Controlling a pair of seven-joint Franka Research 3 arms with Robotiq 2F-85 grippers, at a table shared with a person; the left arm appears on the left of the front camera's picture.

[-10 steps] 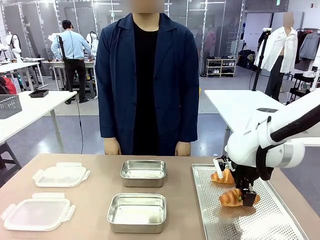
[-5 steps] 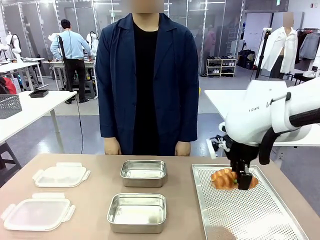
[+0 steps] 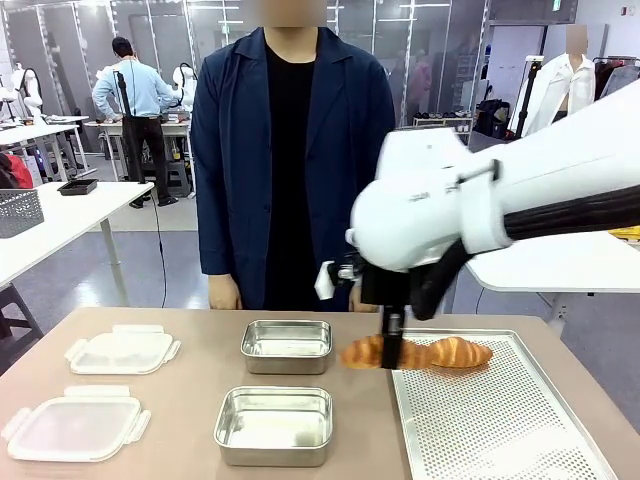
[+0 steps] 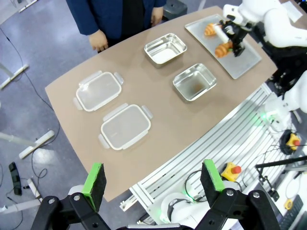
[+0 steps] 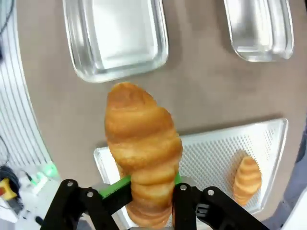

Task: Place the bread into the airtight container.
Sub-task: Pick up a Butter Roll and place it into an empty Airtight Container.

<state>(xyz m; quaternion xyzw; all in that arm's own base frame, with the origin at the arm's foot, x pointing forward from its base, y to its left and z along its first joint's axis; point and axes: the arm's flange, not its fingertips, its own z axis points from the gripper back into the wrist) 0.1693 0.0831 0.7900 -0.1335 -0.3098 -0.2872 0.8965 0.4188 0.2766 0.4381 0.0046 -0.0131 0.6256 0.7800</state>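
Right arm (image 3: 450,215) reaches in over the tray (image 3: 500,430), its jaws nearly closed on a croissant (image 3: 365,352), which is clear of the tabletop (image 3: 190,400) at the tray's left edge, on the side facing the containers. Second croissant (image 3: 455,352) lies on the tray's far end. Both steel containers are empty: near container (image 3: 274,455) and far container (image 3: 287,365), both left of the tray; two clear lids (image 3: 120,350) lie farther left of it, off the containers. Judged progress: pick-up done, carry under way; lowering into a container and letting go are not yet done, the second croissant perhaps after. Right wrist view adds the grip itself: green pads (image 5: 120,184) clamp the croissant's (image 5: 141,143) lower end, most of its length sticking out past them, the near container (image 5: 115,72) ahead and beyond the tray's (image 5: 211,148) edge. Left wrist view, from high above, gives the left jaws wide open and empty, pads (image 4: 93,179) apart. Person (image 3: 290,160) stands at the far side, hands down
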